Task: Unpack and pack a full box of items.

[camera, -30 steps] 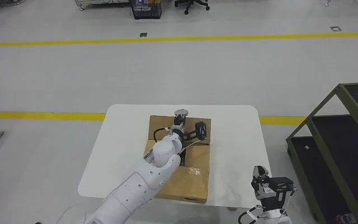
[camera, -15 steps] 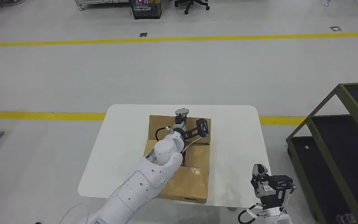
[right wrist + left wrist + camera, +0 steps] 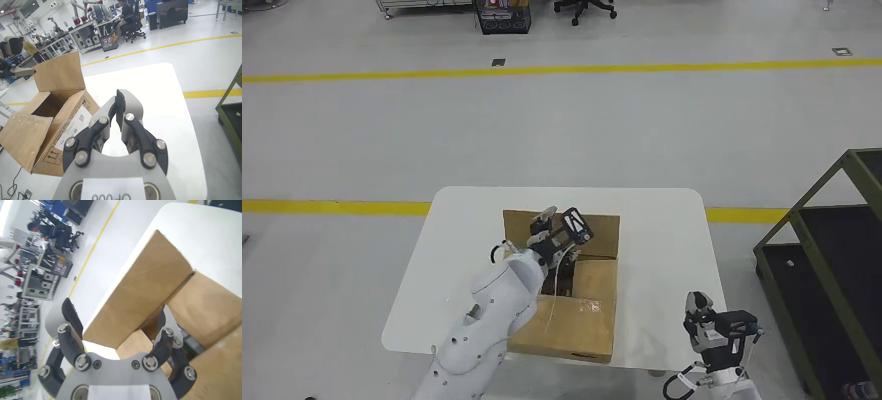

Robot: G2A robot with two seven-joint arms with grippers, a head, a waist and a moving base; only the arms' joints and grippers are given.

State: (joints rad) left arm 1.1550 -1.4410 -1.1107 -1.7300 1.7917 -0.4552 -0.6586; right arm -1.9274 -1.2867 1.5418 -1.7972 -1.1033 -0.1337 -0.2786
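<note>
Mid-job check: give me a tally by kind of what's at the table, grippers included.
Box: 1
Table: 1
Grippers: 2, left gripper open over the Box, right gripper shut, beside it
Total: 4
What is inside the Box is too hidden to count.

Left claw [image 3: 559, 222], fingers spread, hovering above the far end of the cardboard box [image 3: 587, 305] on the worktop [image 3: 662, 250].
</note>
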